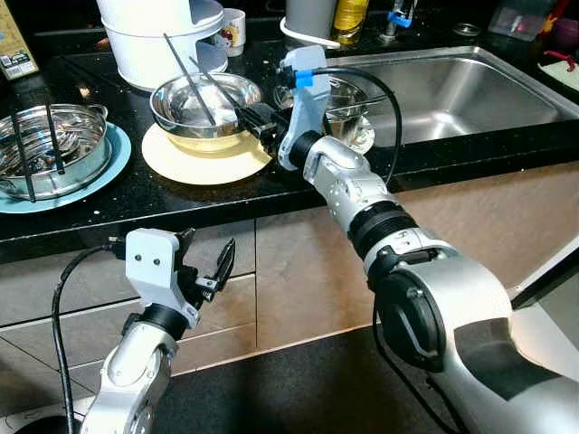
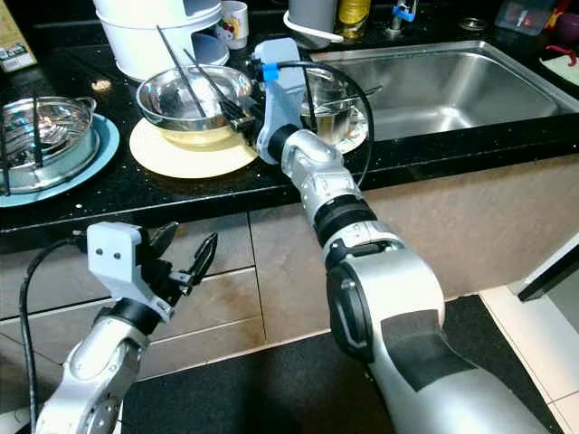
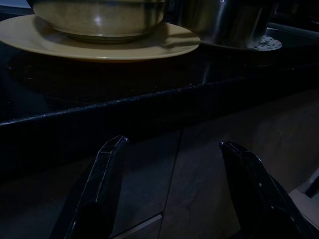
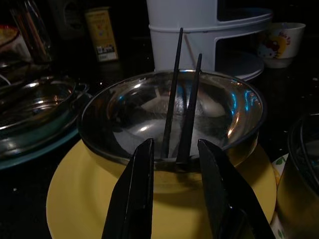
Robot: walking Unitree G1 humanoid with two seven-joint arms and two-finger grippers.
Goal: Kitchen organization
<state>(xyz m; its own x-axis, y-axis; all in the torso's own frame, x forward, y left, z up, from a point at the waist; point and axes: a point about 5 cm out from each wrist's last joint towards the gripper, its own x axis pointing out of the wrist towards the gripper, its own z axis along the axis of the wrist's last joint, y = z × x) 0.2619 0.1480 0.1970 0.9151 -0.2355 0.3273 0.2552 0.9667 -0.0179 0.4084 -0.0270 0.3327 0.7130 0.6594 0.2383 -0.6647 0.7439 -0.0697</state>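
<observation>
1. Here, the right gripper [image 4: 174, 164] reaches over the black speckled countertop [image 1: 181, 203] to the near rim of a shiny round steel bowl [image 1: 204, 101], its two black fingers parted a little on either side of the lower ends of a pair of thin black chopsticks [image 4: 180, 107]; I cannot tell whether the pads actually press them.
2. The chopsticks lean in the steel bowl, their upper ends pointing away from the gripper towards a tall white plastic container [image 1: 158, 36].
3. The steel bowl rests on a flat round yellow plate [image 1: 194, 158] near the counter's front edge.
4. To the robot's left, a second steel pan [image 1: 50, 145] with its own dark chopsticks stands on a round teal plate [image 1: 109, 167].
5. Right of the yellow plate, a steel pot [image 2: 335, 104] stands just beside the stainless sink [image 1: 470, 90].
6. The left gripper [image 1: 213, 271] hangs below the counter edge in front of the beige cabinet doors [image 1: 298, 271], fingers spread wide and holding nothing.
</observation>
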